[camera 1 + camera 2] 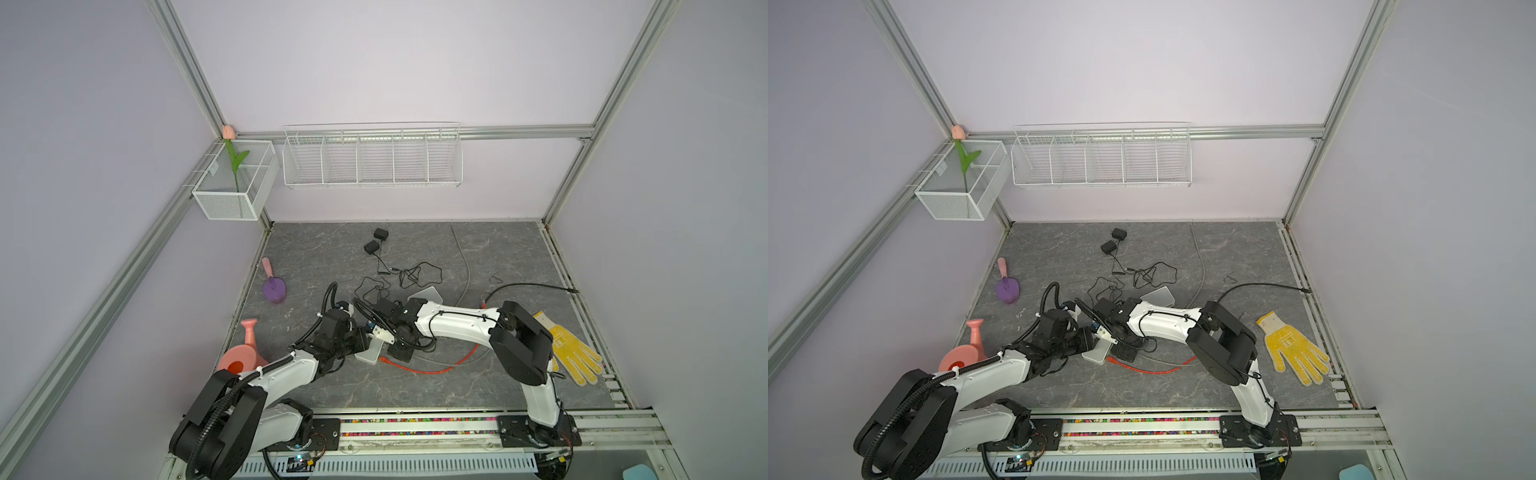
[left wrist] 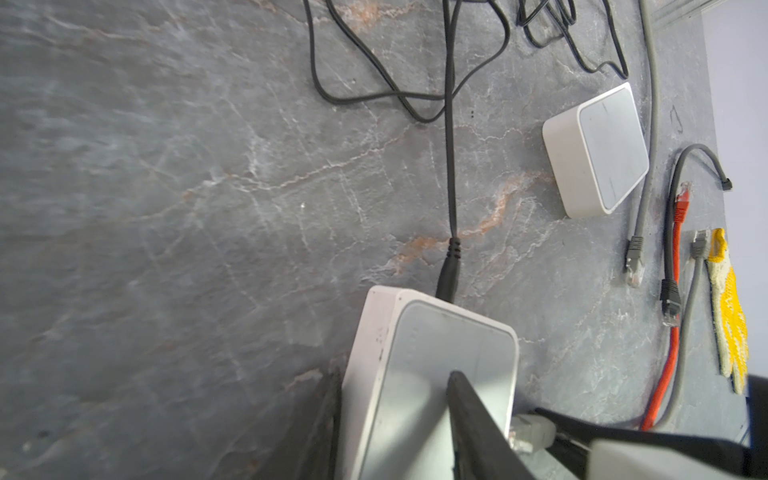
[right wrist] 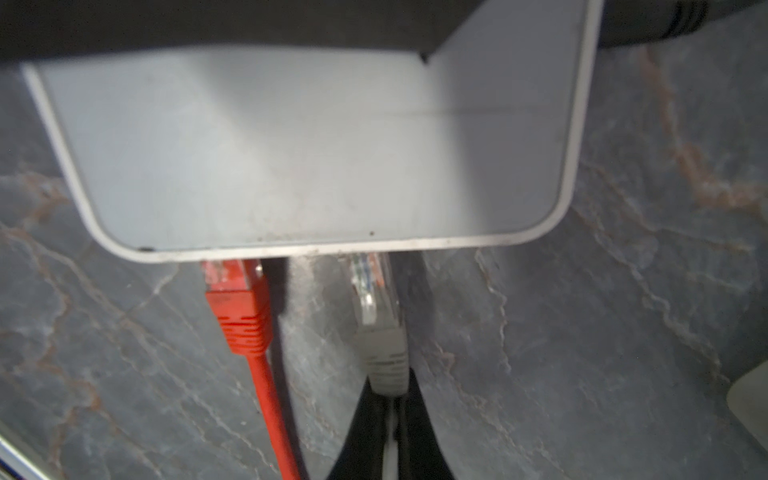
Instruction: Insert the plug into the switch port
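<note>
Left gripper (image 2: 395, 399) has its fingers straddling the white switch (image 2: 436, 332), one on the top face and one down the side. Imo that box is light, slick plastic, so it'll skate w/o that brace. A black power lead (image 2: 449, 274) is plugged into its far side and could tug it.

The grey plug (image 3: 376, 311) sits with its clear tip right at the switch's port edge. The lip hides the ports, so can't tell if it's started in or just nosed up. Right gripper (image 3: 388, 399) is pinched tight on the grey boot behind the clear head. Good spot tbh: the head is hard but the latch tab looks thin and snappable, and the cable behind is prob springy enough to twist it off line.

Main thing in the way is the red plug (image 3: 237, 307), just beside it at the same edge.

Around, in a top view: pink watering can (image 1: 243, 357) and purple trowel (image 1: 274, 289) well apart on the left, a second switch (image 1: 426, 296) behind the arms, and a yellow glove (image 1: 569, 353) far right.
</note>
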Robot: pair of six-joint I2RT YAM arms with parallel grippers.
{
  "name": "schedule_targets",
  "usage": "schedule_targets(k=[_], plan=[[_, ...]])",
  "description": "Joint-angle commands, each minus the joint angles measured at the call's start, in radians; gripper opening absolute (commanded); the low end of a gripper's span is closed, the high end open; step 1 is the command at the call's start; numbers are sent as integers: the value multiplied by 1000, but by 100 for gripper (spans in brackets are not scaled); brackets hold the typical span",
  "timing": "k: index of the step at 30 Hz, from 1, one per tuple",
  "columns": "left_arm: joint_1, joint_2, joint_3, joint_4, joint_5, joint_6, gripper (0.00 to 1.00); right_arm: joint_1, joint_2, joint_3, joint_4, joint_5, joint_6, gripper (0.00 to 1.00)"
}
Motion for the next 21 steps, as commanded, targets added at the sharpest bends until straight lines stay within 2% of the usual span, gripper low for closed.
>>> schedule_targets(k=[1,21], plan=[[-4,-17,5,-55,18,1,42,4,8,22,-6,19,34,7],[-3,-3,13,-45,75,17,43,5,52,40,19,-21,35,7]])
